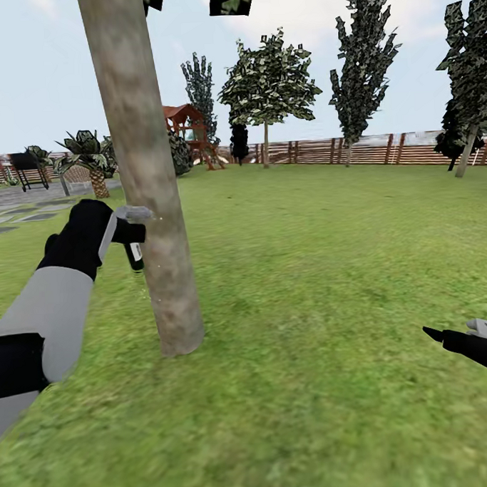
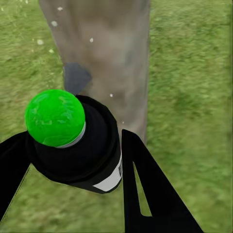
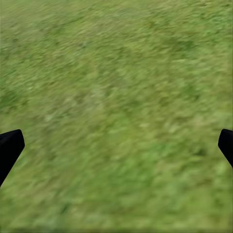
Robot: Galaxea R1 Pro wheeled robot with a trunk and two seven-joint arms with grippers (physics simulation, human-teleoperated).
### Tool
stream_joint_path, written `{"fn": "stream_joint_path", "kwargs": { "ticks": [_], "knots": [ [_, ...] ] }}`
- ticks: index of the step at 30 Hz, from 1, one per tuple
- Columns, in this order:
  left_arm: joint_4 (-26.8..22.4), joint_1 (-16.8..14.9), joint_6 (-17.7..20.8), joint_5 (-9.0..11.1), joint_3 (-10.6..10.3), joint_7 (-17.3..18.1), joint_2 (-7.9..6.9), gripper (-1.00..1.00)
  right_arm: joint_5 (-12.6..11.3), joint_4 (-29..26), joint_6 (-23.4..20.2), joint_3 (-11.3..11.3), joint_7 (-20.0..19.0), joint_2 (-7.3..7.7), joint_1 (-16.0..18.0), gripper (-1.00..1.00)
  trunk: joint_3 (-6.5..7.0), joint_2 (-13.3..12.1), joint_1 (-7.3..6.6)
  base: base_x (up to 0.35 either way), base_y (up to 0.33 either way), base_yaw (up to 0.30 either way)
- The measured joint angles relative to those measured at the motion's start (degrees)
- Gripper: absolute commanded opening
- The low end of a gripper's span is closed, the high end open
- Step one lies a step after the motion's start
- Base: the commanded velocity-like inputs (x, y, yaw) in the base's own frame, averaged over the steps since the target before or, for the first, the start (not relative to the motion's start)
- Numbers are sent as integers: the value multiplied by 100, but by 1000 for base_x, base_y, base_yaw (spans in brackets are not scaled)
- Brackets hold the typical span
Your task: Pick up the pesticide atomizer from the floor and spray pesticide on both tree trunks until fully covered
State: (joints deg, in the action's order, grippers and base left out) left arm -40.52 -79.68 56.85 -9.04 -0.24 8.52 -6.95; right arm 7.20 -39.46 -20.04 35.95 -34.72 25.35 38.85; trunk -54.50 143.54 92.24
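**Green-capped atomizer at trunk, spraying stage**

Black pesticide atomizer with green dome cap [image 2: 55, 118] is pinched in left gripper [image 2: 73, 160], just beside the mottled grey-brown tree trunk [image 1: 146, 184]. Right gripper [image 3: 116, 145] is spread, holding nothing, over the green lawn [image 1: 331, 282].

Risk: nozzle so near probably wets one patch; far side and upper trunk stay bare. Brown slat fence [image 1: 381, 149] rings the lawn.
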Motion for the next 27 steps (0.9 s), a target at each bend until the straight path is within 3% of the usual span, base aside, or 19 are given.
{"fn": "stream_joint_path", "kwargs": {
  "ticks": [3,14,17,22,24,27],
  "knots": [
    [3,-129,9,1,-2,0,8,-100,0,0,0,0,0,3,0,100,0,0,0,0,0,0],
    [49,-153,36,-9,-24,129,-5,-100,0,0,0,0,0,4,0,100,-1,-1,1,0,0,0],
    [133,-153,26,-68,-36,166,-119,-100,1,0,0,0,5,4,0,100,-1,-1,1,0,0,0],
    [507,-153,21,-66,-44,163,-159,-100,0,0,0,0,8,3,0,100,-1,-1,1,0,0,0],
    [570,-153,15,-114,-47,160,-154,-100,0,0,0,0,8,3,0,100,-1,-1,1,0,0,0],
    [724,-153,3,-362,-67,148,-143,-100,0,0,0,0,7,3,0,100,-1,-1,1,0,0,0]
  ]
}}
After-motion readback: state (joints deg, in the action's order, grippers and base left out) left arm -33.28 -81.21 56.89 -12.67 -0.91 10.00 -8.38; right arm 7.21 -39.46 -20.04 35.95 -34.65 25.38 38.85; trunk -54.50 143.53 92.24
